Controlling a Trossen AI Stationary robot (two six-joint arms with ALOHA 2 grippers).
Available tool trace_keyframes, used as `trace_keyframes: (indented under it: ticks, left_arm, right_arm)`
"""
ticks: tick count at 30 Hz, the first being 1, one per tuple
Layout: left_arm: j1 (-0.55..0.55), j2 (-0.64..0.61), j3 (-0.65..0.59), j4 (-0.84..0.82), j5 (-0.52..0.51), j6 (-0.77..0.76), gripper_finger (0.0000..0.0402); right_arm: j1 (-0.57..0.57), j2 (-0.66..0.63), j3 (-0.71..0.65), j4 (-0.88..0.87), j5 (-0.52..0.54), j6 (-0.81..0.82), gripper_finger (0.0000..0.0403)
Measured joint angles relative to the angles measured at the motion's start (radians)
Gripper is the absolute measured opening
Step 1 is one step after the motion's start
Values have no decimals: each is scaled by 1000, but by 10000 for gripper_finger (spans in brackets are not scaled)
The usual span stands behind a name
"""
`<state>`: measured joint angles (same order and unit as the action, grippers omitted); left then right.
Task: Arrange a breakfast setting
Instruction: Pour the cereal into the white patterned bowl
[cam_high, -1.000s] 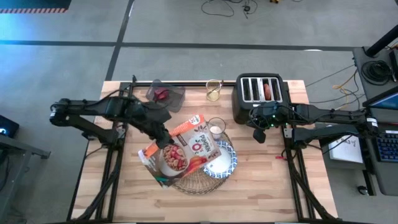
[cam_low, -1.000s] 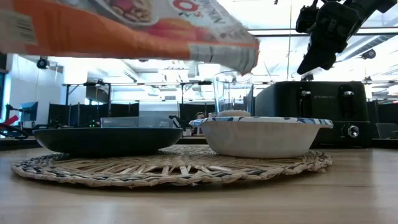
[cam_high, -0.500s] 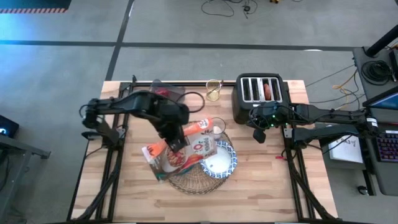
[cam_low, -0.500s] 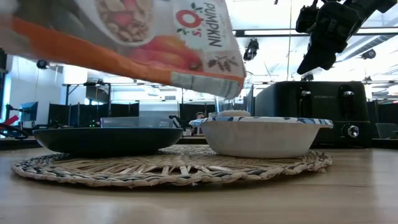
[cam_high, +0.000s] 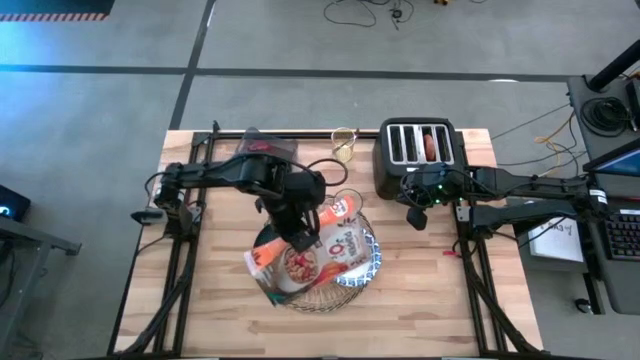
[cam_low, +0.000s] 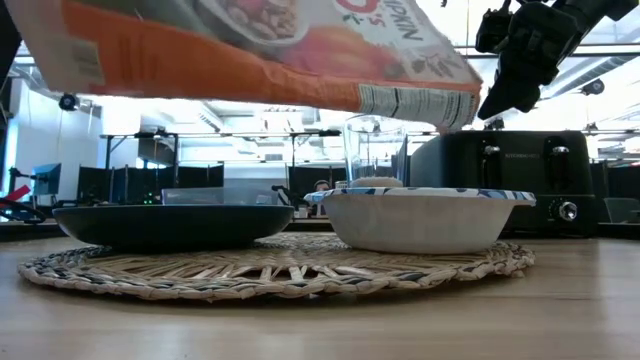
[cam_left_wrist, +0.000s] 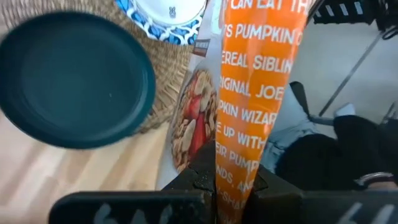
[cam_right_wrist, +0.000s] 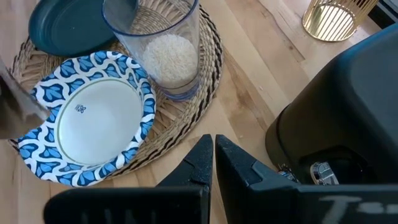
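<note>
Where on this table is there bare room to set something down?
Bare wood runs along the near edge below the placemat, and at both near corners. The middle is crowded: cereal box in the left gripper, bowl, glass, toaster behind.

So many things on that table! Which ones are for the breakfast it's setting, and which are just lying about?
For the breakfast: woven placemat, teal plate, patterned bowl, clear glass, and the cereal box held in the left claw.

Just lying about: black toaster, gold wire cup, dark container.

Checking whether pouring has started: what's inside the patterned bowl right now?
The bowl looks empty in the right wrist view: bare white inside. From above, the cereal box in the left end effector covers part of it.
</note>
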<state>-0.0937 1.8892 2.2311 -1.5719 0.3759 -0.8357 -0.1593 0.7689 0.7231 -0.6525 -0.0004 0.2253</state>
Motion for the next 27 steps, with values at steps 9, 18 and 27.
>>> trace_keyframes:
  ticks: [9, 18, 27]
  left_arm:
    - [8, 1, -1, 0, 39, -235, 0]
    - [28, 10, -1, 0, 148, -442, 0]
    - [58, 77, 11, 4, 373, -586, 0]
  right_arm:
    - [0, 0, 0, 0, 0, 0, 9]
    - [0, 0, 0, 0, 0, 0, 9]
    - [0, 0, 0, 0, 0, 0, 9]
